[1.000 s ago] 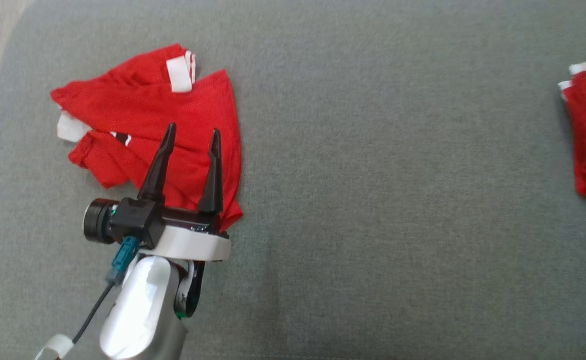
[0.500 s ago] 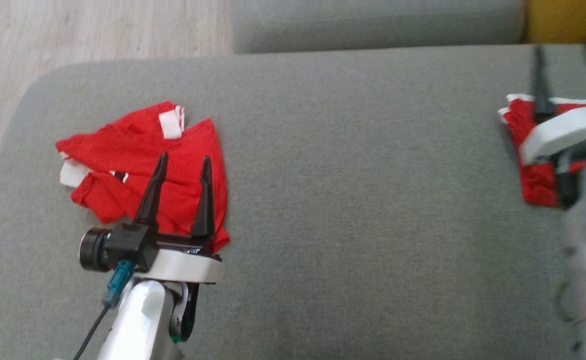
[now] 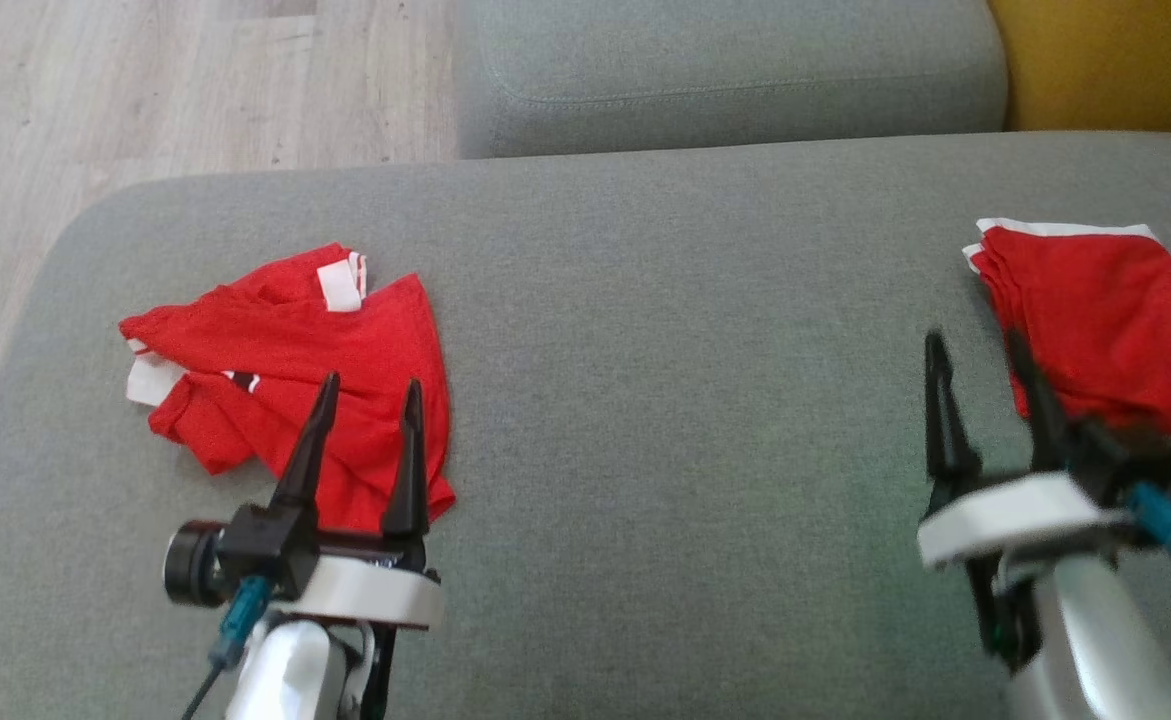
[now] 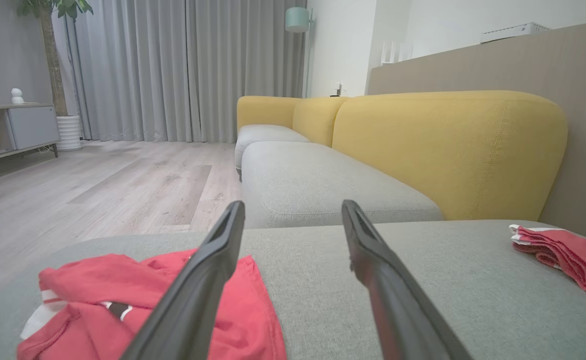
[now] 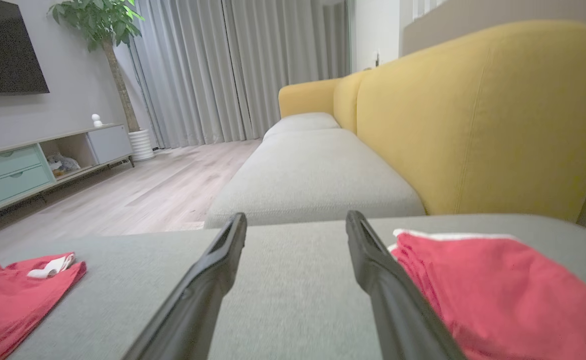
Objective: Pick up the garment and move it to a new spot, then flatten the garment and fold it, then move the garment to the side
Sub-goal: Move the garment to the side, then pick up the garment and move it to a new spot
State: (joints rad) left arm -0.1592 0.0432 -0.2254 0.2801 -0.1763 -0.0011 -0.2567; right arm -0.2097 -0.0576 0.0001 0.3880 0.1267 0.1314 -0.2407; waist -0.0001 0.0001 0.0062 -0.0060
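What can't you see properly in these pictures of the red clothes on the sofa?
- The crumpled red garment: in the head view the fingers of the left tool cover its near part. I cannot tell what kind of clothing it is.
- The folded red garment: the head view's right edge cuts it off, and the right tool hides a near corner.
- The right tool: blurred in the head view.
- The crumpled red garment again: cut off at the right wrist view's lower left corner.

Crumpled red garment (image 3: 290, 350) with white trim, lying loosely bunched on the left part of the grey sofa seat (image 3: 685, 400), folded red garment (image 3: 1105, 315) lying flat, well apart on the right
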